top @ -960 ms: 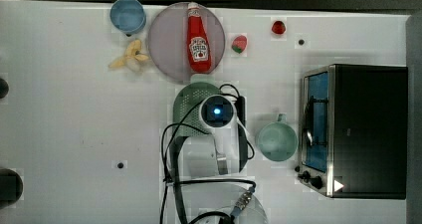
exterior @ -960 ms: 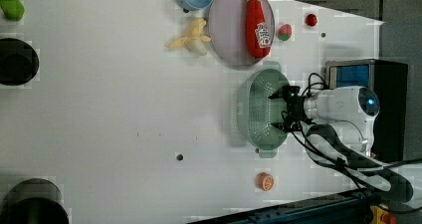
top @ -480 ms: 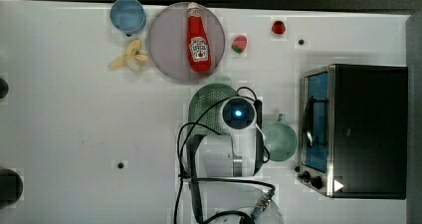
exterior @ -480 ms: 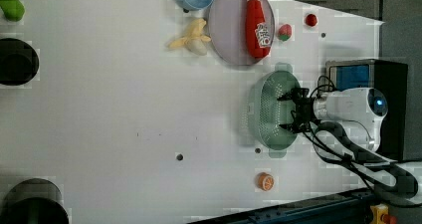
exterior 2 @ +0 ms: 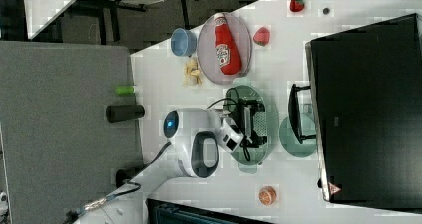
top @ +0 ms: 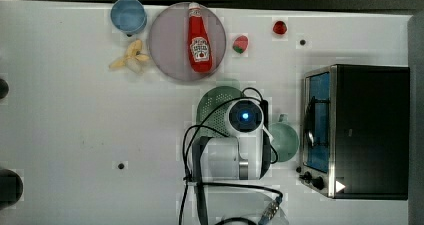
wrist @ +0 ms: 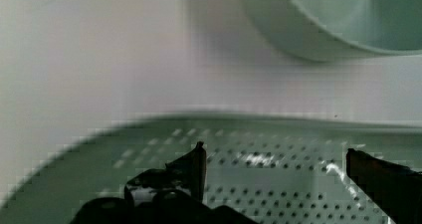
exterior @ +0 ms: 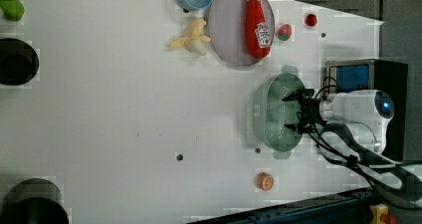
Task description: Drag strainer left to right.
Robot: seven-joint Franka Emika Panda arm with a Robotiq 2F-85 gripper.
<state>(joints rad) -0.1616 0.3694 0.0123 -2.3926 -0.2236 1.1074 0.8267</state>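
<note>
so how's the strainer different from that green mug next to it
The strainer is a long oval dotted with small holes; the mug is round and solid-walled. The strainer is clearly larger than the mug. The gripper reaches into the strainer, while the mug sits free. Both are pale mint green.

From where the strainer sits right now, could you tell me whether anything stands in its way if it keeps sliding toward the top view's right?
Yes. The mint-green mug stands just beyond the strainer on the top view's right, with only a narrow strip of table between them, and the toaster oven sits right behind it.
</note>
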